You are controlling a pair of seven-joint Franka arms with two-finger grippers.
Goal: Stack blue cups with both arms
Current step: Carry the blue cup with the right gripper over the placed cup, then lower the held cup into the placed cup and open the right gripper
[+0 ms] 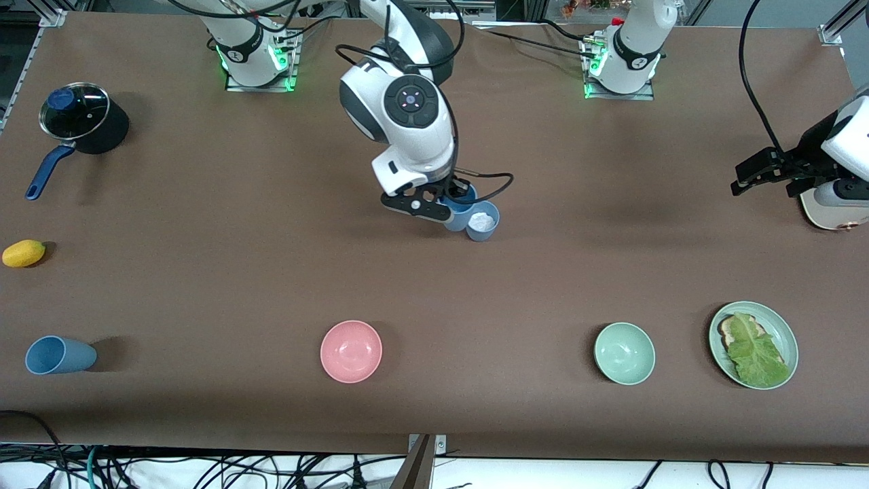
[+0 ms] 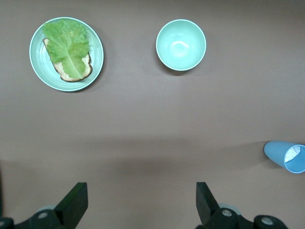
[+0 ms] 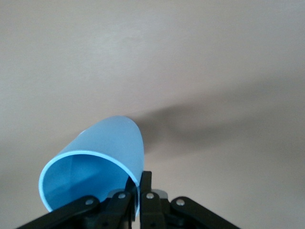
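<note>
My right gripper (image 1: 453, 198) hangs over the middle of the table, shut on the rim of a tilted blue cup (image 1: 460, 214). In the right wrist view the fingers (image 3: 147, 183) pinch that cup's wall (image 3: 102, 148). Right beside it a second blue cup (image 1: 483, 224) stands upright with something white inside; it also shows in the left wrist view (image 2: 286, 156). A third blue cup (image 1: 60, 355) lies on its side near the front edge at the right arm's end. My left gripper (image 1: 747, 175) (image 2: 140, 191) waits open and empty over the left arm's end.
A pink bowl (image 1: 351, 351), a mint-green bowl (image 1: 624, 353) (image 2: 181, 44) and a green plate (image 1: 786, 333) (image 2: 38, 67) with lettuce on bread stand along the front. A lidded black pot (image 1: 81, 119) and a yellow fruit (image 1: 24, 252) lie at the right arm's end.
</note>
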